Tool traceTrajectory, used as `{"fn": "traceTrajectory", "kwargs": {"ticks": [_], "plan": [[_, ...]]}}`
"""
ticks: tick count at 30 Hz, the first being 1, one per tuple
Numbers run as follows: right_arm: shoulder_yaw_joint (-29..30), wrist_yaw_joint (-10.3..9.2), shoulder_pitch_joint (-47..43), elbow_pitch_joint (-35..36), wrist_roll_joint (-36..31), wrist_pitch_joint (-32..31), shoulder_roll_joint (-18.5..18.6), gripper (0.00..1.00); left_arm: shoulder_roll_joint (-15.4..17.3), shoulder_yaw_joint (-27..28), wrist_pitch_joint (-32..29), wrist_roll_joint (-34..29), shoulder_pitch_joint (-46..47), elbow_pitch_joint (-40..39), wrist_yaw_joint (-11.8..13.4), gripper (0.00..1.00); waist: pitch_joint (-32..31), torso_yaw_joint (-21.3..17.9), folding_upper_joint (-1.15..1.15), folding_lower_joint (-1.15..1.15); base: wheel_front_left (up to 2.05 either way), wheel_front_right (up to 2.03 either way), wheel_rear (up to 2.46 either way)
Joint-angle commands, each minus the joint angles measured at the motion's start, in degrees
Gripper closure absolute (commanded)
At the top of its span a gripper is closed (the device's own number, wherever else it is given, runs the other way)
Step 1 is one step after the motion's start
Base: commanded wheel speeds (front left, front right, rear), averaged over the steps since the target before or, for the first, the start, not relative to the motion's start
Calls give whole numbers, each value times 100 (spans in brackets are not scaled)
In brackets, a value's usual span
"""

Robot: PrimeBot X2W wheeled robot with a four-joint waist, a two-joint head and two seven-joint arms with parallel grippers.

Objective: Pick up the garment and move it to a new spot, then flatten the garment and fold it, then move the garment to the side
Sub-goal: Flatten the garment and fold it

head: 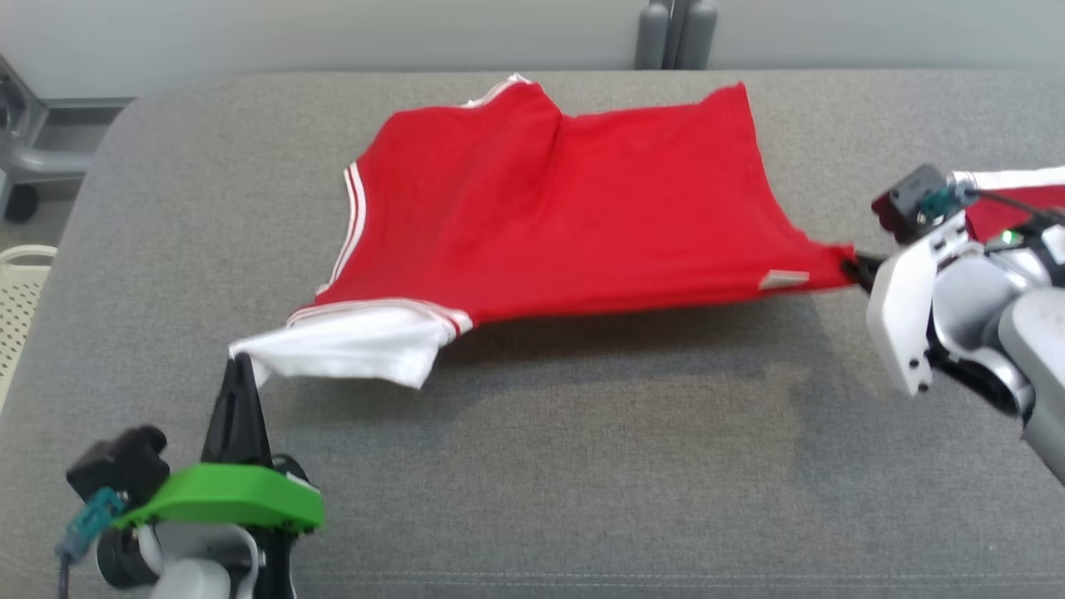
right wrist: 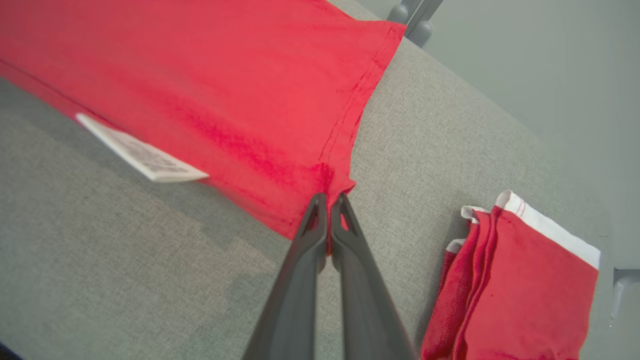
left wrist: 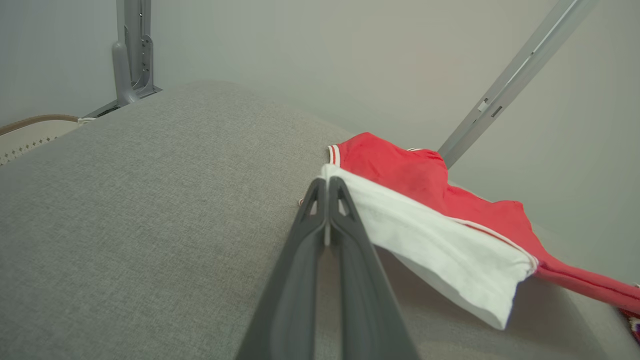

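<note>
Red garment (head: 549,216), stretched between left claw (head: 240,359) pinching sleeve (head: 349,345), right claw (head: 850,268) pinching hem (head: 832,259)

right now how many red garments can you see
2. One spread garment is stretched between the left gripper and right gripper; one folded garment lies on the grey surface beside the right gripper. More could be out of frame.

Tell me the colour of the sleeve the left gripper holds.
White sleeve on a red garment; shows best in the left wrist view.
</note>
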State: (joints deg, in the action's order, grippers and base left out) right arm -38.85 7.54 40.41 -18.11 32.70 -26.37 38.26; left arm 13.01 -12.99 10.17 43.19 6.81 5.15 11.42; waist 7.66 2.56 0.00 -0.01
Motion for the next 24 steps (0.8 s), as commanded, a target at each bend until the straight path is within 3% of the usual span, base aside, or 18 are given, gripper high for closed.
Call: {"fn": "traceTrajectory", "kwargs": {"ticks": [1, 13, 24], "plan": [[-4, -11, -201, 70, 91, -122, 52, 100, -17, -8, 42, -41, -176, -14, 67, 100, -225, 103, 0, 1, 0, 0, 0], [763, -11, -1753, 1047, 378, -1858, 308, 100, 162, -362, -229, -378, -1114, -218, 509, 100, -450, 174, 0, 1, 0, 0, 0], [1825, -10, -3156, 1963, 467, -2896, -127, 100, 333, -477, -710, -458, -1852, -741, 1025, 100, -507, 160, 0, 1, 0, 0, 0]]}}
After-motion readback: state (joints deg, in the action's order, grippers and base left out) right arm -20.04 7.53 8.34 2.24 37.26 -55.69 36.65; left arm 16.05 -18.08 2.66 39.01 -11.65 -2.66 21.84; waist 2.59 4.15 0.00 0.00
